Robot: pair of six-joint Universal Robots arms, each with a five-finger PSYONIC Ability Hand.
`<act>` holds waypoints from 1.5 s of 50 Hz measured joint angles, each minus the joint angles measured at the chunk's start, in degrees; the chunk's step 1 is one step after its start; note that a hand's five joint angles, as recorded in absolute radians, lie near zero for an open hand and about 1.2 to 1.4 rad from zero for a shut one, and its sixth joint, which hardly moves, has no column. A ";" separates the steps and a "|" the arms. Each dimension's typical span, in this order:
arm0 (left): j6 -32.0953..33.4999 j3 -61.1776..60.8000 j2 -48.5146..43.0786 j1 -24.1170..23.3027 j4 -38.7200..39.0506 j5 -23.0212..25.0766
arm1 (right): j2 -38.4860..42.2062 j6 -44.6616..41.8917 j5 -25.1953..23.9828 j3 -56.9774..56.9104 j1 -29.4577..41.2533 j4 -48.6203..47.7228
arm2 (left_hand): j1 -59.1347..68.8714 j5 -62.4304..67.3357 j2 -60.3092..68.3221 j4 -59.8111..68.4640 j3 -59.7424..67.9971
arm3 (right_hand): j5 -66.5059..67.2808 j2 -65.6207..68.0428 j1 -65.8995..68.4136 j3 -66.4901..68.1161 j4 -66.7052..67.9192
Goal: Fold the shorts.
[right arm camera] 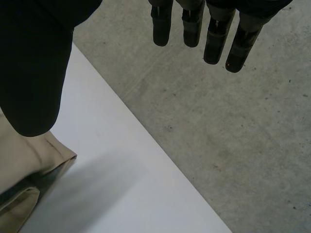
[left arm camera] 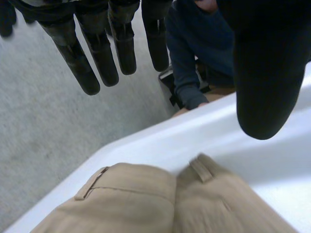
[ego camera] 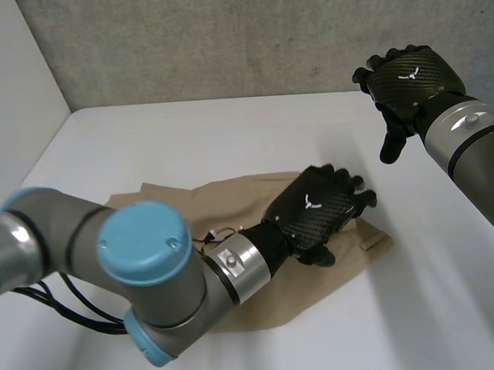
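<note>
step: likely between folds, shorts (ego camera: pixel 231 198) look doubled, near tabletop (ego camera: pixel 186 138) front edge, mid | left robot hand (ego camera: pixel 315 210) over them, fingers straight, gripping nothing | right robot hand (ego camera: pixel 411 81) above far right corner, spread, empty | next: needs a cloth edge pinched | writing: none readable, just white emblem (ego camera: pixel 313 203) on hand backs

Tan shorts (ego camera: pixel 231 198), spread flat near the middle of the white desk (ego camera: pixel 227 128), cloth doubled in layers at one end, belt loop and pocket slit showing.
</note>
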 measured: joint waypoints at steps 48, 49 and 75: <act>1.04 -27.16 27.58 9.68 -31.80 -37.69 | 7.45 -8.72 -15.15 20.83 -5.87 -2.17 | 1.71 3.76 2.39 3.19 2.11 | 14.75 17.48 14.77 16.96 15.82; 1.00 -27.61 27.08 9.68 -31.71 -37.64 | 8.61 -9.48 -15.09 20.89 -6.39 -3.02 | 1.73 4.05 2.72 3.44 2.31 | 14.96 17.70 14.88 17.19 16.02; 0.91 -28.23 19.37 12.00 -23.97 -37.61 | 15.23 -11.41 -15.48 19.91 -8.73 -10.39 | 26.93 28.14 27.78 27.95 26.95 | 46.62 50.41 39.79 49.72 48.93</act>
